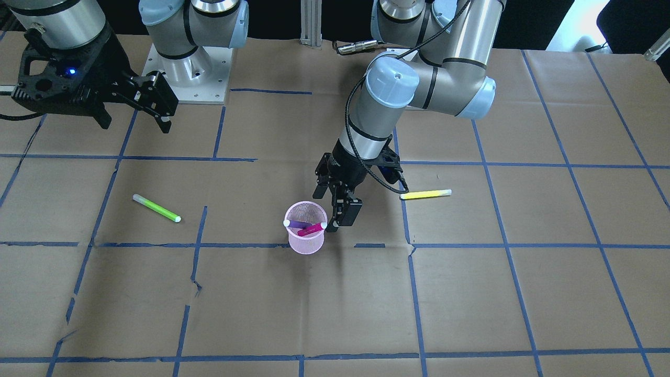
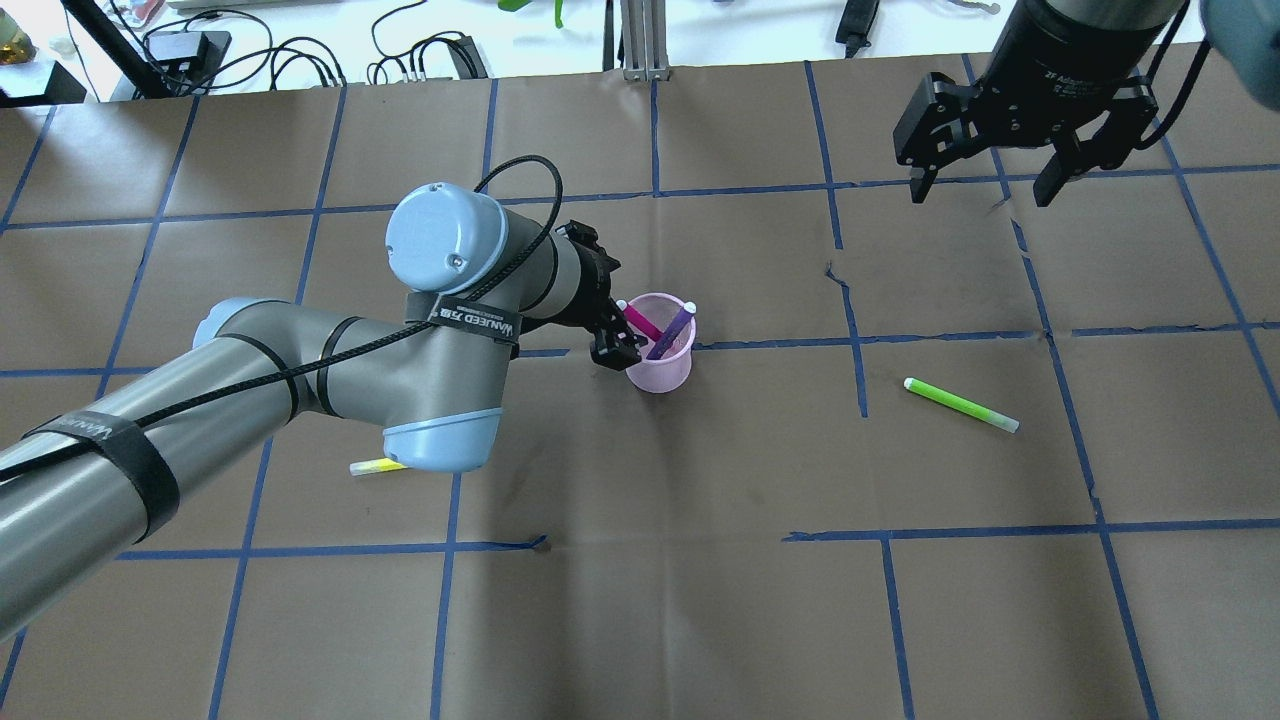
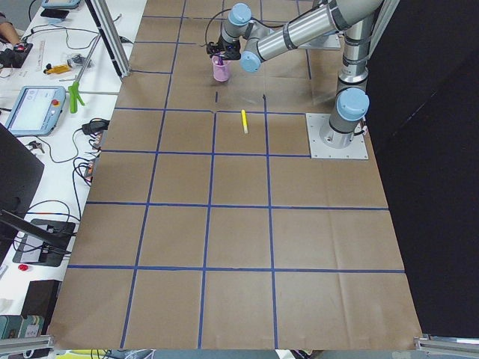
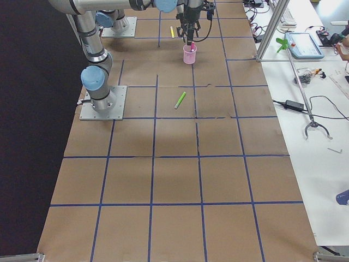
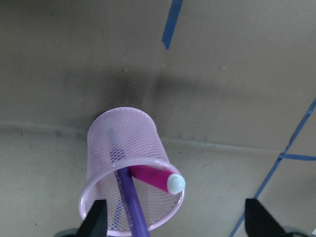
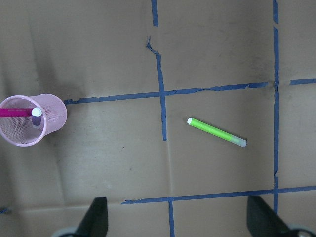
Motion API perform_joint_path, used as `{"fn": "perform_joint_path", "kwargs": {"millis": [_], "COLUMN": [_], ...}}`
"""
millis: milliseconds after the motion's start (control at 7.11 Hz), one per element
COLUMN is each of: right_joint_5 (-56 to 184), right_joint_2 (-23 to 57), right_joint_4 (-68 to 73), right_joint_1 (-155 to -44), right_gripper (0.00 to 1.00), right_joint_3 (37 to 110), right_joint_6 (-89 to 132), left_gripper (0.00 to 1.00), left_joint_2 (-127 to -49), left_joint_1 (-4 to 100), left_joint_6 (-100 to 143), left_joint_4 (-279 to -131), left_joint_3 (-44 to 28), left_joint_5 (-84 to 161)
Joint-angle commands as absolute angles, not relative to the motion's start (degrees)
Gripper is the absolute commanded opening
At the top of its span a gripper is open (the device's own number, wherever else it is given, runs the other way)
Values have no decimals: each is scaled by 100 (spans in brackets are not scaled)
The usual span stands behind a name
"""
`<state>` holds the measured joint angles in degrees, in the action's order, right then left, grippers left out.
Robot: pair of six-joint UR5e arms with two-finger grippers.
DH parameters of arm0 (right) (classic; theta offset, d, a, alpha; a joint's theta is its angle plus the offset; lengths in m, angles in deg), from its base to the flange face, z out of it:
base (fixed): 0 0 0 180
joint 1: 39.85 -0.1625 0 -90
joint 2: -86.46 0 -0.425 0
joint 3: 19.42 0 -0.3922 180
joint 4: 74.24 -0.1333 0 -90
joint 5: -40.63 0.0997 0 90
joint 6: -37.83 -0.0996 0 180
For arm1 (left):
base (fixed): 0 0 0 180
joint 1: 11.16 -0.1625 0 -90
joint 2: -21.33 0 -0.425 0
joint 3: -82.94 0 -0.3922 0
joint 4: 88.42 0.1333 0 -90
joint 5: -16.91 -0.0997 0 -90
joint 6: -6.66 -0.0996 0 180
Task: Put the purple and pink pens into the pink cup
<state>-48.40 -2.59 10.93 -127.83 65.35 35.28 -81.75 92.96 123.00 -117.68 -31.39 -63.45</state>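
Fingers (image 1: 349,212) of left arm (image 1: 377,115) point down, spread, beside pink cup (image 1: 306,242).

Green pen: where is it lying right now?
In the overhead view the green pen lies flat on the right half of the table, well to the right of the pink cup and nearer the camera than the right gripper.

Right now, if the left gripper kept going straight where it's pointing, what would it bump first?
Probably the white-capped end of the pink pen, leaning on the rim of the pink wire-mesh cup, right under the open left gripper. The purple pen sits close beside it, so I can't be sure.
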Motion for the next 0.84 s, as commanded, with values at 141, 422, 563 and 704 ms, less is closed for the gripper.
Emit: {"fn": "perform_joint_path", "kwargs": {"millis": [141, 422, 563, 704], "right_joint_5": [-4840, -4849, -4858, -4849], "right_joint_2": [-275, -275, -275, -266], "right_joint_4": [1066, 1066, 1066, 1066], "right_joint_1": [-12783, -12783, -12783, -12783], "right_gripper": [100, 100, 100, 100], "right_joint_3": [6574, 6575, 6566, 6531], "right_joint_6": [3528, 3528, 3528, 3528], "left_gripper": [96, 96, 96, 96], "left_joint_2": [-7171, -6334, -6227, -6243], "left_joint_1": [8556, 7739, 7561, 7533], "left_joint_6": [8995, 6479, 5257, 4419], "left_joint_4": [-13161, -14463, -14572, -14799], "left_joint_3": [-3106, -3070, -2922, -2660], "left_joint_5": [-7010, -7001, -7001, -7019]}}
